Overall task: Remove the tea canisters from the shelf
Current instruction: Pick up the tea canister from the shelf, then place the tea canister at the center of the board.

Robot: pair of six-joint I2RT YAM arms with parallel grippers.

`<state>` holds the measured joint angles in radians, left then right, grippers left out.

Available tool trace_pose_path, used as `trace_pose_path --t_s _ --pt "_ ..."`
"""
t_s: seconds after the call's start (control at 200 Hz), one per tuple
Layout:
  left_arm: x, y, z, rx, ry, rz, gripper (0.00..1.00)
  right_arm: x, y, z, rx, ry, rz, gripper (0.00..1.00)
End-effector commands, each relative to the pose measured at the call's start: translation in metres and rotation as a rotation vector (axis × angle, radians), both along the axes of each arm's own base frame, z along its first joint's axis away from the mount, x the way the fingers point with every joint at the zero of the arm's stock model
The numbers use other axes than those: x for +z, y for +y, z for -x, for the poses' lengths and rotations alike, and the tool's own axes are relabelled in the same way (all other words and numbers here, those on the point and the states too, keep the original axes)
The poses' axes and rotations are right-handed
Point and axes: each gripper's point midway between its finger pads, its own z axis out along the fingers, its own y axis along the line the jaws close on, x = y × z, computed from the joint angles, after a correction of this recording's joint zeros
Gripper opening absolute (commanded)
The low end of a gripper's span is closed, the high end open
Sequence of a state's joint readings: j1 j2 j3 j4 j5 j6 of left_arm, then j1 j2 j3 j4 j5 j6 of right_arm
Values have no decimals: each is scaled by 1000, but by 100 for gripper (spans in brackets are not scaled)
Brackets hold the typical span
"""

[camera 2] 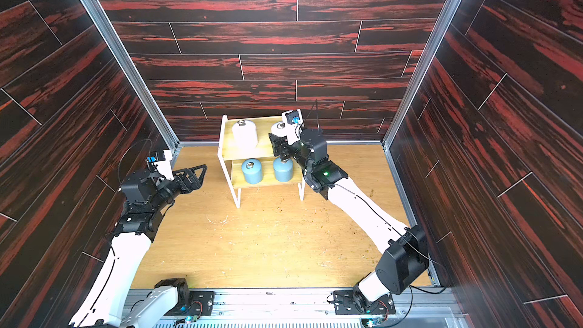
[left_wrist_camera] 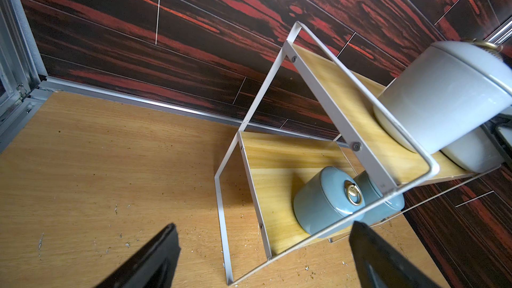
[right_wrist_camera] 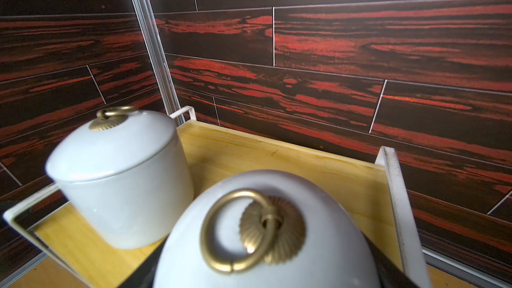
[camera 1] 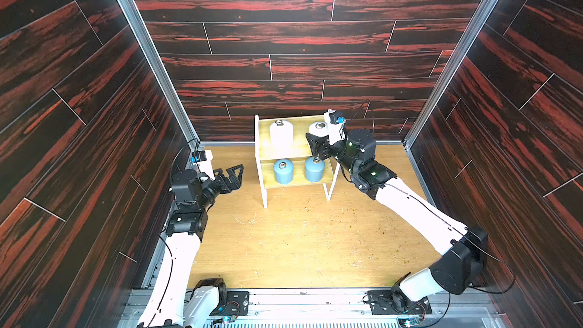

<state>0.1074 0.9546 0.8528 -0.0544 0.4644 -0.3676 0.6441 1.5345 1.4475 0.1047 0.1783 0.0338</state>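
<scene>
White arm links (camera 1: 416,212), black joint housings (camera 1: 457,263), thin black cables (camera 1: 170,266), small green lights (camera 1: 374,173)

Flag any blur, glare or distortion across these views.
Right wrist: the near white canister looms large, slightly soft. Left wrist: sharp on the shelf, dark blurred fingers at the edge. Both top views: wide-angle splay of walls, pale sheen on the table.

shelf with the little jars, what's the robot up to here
The robot is clearing tea canisters off the shelf. The right gripper is closed on the right white canister, which is not yet off the top board. The left gripper hangs open beside the shelf, holding nothing. The other white canister and the blue canisters on the lower board are untouched.
</scene>
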Motion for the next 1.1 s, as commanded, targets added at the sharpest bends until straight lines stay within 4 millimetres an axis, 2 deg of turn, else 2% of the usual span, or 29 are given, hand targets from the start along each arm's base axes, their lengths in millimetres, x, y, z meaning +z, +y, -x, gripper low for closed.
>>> trace_pose_path --t_s 0.0,0.291,0.521,0.857,1.002,1.097 --pt "6 -2 0 -14 -25 5 100 2 -1 12 20 22 -10 62" --pt "5 -5 -1 -27 -23 12 100 16 -14 36 43 8 -38 60" --pt "-1 -8 -3 -49 -10 15 100 13 -26 60 57 14 -50 60" --pt "-2 -12 -5 -68 -8 24 100 5 -32 97 105 17 -65 59" --pt "-4 -14 -4 -78 -6 29 100 -14 -33 112 124 44 -57 59" --pt "-5 -15 -3 -84 -3 31 100 -34 -34 119 134 68 -60 59"
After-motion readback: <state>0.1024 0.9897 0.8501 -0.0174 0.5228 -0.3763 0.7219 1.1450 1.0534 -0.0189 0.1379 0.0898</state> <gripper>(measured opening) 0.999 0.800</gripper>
